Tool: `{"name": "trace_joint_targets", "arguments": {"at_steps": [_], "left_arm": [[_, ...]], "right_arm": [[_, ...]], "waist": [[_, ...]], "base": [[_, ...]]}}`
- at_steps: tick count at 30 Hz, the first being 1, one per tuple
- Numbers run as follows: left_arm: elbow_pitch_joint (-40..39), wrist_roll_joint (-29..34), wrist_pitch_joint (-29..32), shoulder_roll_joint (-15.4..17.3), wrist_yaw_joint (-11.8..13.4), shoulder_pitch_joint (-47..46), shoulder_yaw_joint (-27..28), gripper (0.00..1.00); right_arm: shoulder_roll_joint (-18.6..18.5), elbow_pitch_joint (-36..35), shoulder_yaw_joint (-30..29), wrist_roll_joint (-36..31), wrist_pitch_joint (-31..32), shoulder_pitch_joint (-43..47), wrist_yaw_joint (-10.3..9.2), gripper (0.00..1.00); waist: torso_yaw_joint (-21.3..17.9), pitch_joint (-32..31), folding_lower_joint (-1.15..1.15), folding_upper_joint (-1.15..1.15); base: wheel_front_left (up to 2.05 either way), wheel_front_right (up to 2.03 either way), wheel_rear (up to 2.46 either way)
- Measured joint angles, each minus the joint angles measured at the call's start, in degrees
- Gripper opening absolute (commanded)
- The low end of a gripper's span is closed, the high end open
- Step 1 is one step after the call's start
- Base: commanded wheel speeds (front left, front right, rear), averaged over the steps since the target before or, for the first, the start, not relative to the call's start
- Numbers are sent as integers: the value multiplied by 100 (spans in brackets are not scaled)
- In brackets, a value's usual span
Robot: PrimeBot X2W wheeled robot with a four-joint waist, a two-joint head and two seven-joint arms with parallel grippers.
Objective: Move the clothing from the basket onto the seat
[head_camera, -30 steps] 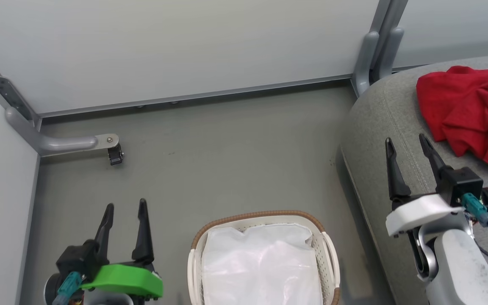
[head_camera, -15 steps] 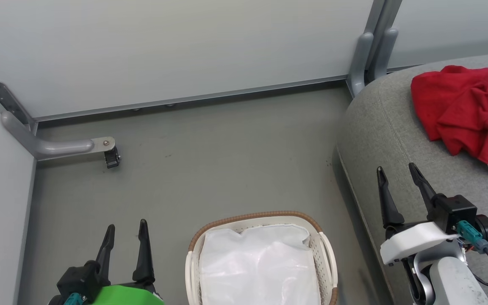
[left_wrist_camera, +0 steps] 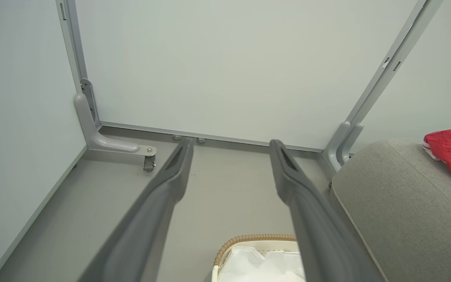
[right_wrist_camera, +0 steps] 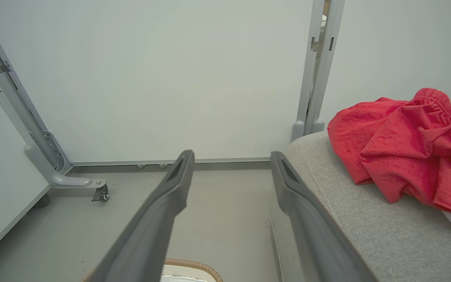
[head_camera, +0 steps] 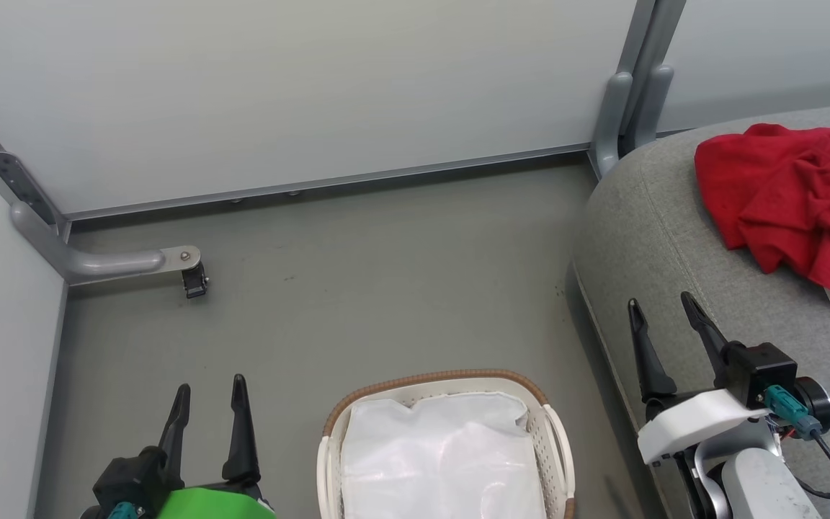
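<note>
Two grippers are accounted for, both released and carrying nothing.

Head view: the basket (head_camera: 444, 376) stands on the floor with its white liner (head_camera: 444, 461) exposed and no red fabric on what shows of it. The left gripper (head_camera: 211, 386) hangs to the left of the basket, fingers spread and clear of the rim. The right gripper (head_camera: 660, 301) hangs to the right of the basket, jaws parted, at the near edge of the seat (head_camera: 674, 238). The clothing (head_camera: 790, 194) lies in a crumpled red heap on the seat, well to the right of the basket and beyond it, apart from both grippers. Whether the heap is one garment or two cannot be told.

Left wrist view: the fingers stand apart with nothing between them. The basket rim sits just below them, and a strip of red rests on the cushion far to the right of the basket.

Right wrist view: the fingers are parted over bare floor beyond the basket rim. The clothing rests on the cushion, untouched.

Judgement: the transfer appears already done. The open, empty stance on either side of the basket reads as a rest posture, not an approach. The near part of the basket is cut off, so this is not fully confirmed.
</note>
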Motion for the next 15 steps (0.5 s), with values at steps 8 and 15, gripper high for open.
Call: {"name": "trace_joint_targets", "arguments": {"at_steps": [8,15], "left_arm": [[-9,30,0,0,2,10,40,100],[-12,41,0,0,2,16,45,100]], "right_arm": [[0,32,25,40,0,18,0,100],[0,41,34,57,0,23,0,100]], "waist": [[38,-53,0,0],[66,-67,0,0]], "base": [[0,0,0],[0,0,0]]}}
